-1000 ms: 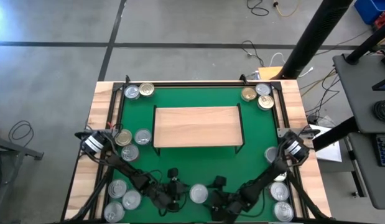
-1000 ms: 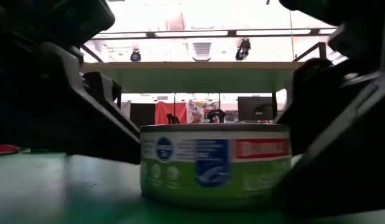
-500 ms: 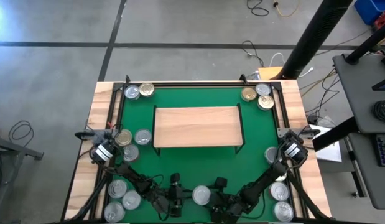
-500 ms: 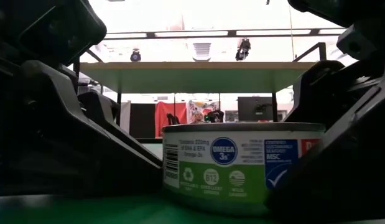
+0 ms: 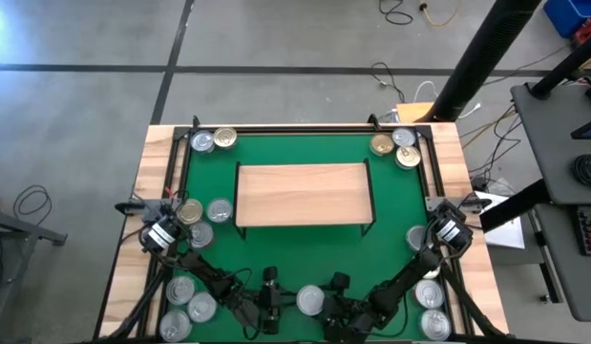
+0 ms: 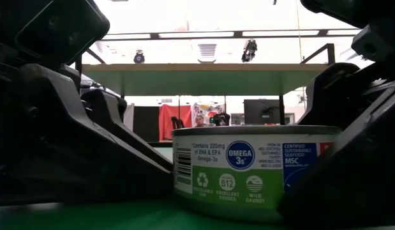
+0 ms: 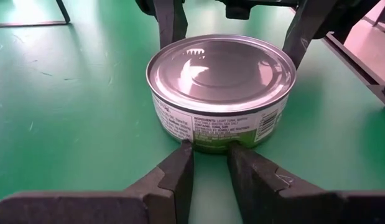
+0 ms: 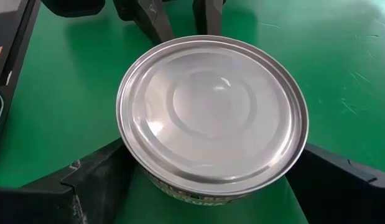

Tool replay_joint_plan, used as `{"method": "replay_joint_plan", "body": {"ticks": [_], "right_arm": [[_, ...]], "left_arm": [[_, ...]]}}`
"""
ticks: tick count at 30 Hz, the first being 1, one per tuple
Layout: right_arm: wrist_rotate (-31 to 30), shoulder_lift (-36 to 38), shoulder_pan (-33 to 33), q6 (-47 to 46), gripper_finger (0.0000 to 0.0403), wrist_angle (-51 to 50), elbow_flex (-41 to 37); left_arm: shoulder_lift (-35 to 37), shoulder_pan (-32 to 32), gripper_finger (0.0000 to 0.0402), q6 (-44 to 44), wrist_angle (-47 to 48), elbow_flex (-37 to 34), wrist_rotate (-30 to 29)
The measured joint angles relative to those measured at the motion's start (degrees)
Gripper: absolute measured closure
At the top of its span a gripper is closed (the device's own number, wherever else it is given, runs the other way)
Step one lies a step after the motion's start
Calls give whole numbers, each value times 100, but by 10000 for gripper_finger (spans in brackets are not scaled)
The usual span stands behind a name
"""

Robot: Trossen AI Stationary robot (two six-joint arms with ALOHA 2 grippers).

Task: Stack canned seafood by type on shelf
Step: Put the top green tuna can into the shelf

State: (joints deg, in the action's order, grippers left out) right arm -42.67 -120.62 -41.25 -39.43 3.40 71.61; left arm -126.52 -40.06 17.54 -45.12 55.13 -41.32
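At the middle of the near edge, the left gripper (image 5: 268, 308) is seen low on the green mat (image 5: 305, 250), its fingers (image 7: 180, 174) nearly closed on nothing, the tips set just against the side wall of a silver tin (image 5: 309, 301); this looks like a brace or nudge rather than a grasp. The tin is found upright on the mat, near the front edge, in front of the shelf (image 5: 303, 195), label with green band facing the low camera. To its right, the right gripper (image 5: 335, 304) is spread wide, one finger on either side of the tin's wall, close to it or touching, presumably so a pick can be made while the tin is steadied. The shelf top is bare wood; no tin is yet stacked on it. Other tins are grouped at the mat's corners and sides: far left, mid left, near left, far right, near right. The mat is framed by a light wood table (image 5: 157, 158). Beyond, grey floor with cables is noted, and monitors and red cloth in the room behind.
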Motion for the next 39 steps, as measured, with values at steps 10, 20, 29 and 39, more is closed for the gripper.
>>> {"method": "replay_joint_plan", "body": {"ticks": [10, 20, 29, 39], "right_arm": [[-45, -2, 0, 18, 30, -15, 26], [103, 2, 3, -231, 17, -416, 122], [178, -15, 71, -120, 4, -1041, 441], [-20, -30, 94, -367, 3, -1036, 442]], "left_arm": [[-7, 1, 311, -67, -56, 20, -4], [-7, 11, 311, -76, -59, 33, 30], [-9, 31, 311, -57, -127, 35, 176], [-9, 41, 311, -162, -188, 35, 127]]}}
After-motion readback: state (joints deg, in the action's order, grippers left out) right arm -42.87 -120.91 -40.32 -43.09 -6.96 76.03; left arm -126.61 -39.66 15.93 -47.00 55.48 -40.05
